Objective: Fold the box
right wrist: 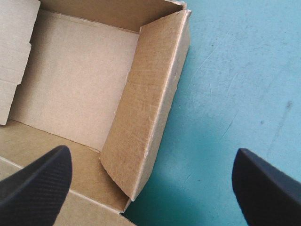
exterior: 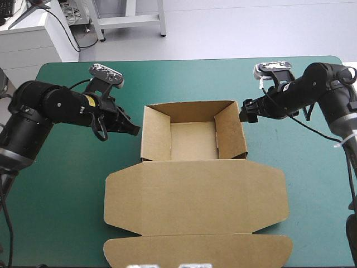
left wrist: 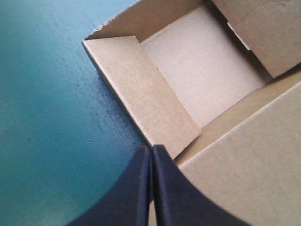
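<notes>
The brown box [exterior: 192, 134] stands as an open tray in the middle of the table, its walls raised. Its lid [exterior: 195, 204] lies flat toward the near edge. My left gripper [exterior: 133, 128] is shut, its tip just outside the tray's left wall [left wrist: 141, 89] near the lid hinge; in the left wrist view the gripper [left wrist: 151, 149] forms one pointed arch. My right gripper [exterior: 245, 111] is open beside the right wall [right wrist: 146, 108], apart from it. In the right wrist view the gripper [right wrist: 150, 153] straddles that wall's near corner, one finger [right wrist: 35, 181] over the board, the other over the cover.
The teal-green cover [exterior: 67, 184] shows on both sides of the box. The lid's front flap [exterior: 198, 249] reaches almost to the table's near edge. A white cabinet [exterior: 33, 39] stands beyond the far left corner.
</notes>
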Controlling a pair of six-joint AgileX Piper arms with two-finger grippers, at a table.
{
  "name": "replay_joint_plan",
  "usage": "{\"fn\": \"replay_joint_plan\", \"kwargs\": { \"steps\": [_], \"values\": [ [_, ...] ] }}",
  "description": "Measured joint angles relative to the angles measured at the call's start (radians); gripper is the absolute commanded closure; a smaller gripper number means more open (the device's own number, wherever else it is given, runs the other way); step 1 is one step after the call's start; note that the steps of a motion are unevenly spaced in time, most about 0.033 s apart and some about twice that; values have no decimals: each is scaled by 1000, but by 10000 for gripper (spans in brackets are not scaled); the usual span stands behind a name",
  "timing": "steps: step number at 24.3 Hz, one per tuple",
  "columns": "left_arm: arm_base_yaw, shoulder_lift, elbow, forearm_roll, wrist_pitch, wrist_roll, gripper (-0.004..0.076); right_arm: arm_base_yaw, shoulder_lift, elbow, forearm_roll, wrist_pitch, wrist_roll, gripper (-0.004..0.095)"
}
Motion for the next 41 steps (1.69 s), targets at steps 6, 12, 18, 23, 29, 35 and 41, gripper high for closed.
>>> {"fn": "replay_joint_plan", "kwargs": {
  "steps": [6,12,18,23,29,35,41],
  "values": [
    [0,-105,83,49,10,12,732,0,0,0,1,-10,-1,127],
    [0,-255,313,70,-32,3,732,0,2,0,22,-20,-23,157],
    [0,-450,725,104,-180,-35,732,1,92,0,74,-19,-45,157],
    [0,-604,966,89,-265,-98,732,2,240,0,85,-25,-46,284],
    [0,-708,1046,74,-289,-101,732,40,371,0,85,-49,-38,859],
    [0,-713,1046,76,-289,-101,732,68,377,0,78,-77,-42,925],
    [0,-713,1046,77,-289,-101,732,73,378,0,72,-80,-47,925]
  ]
}}
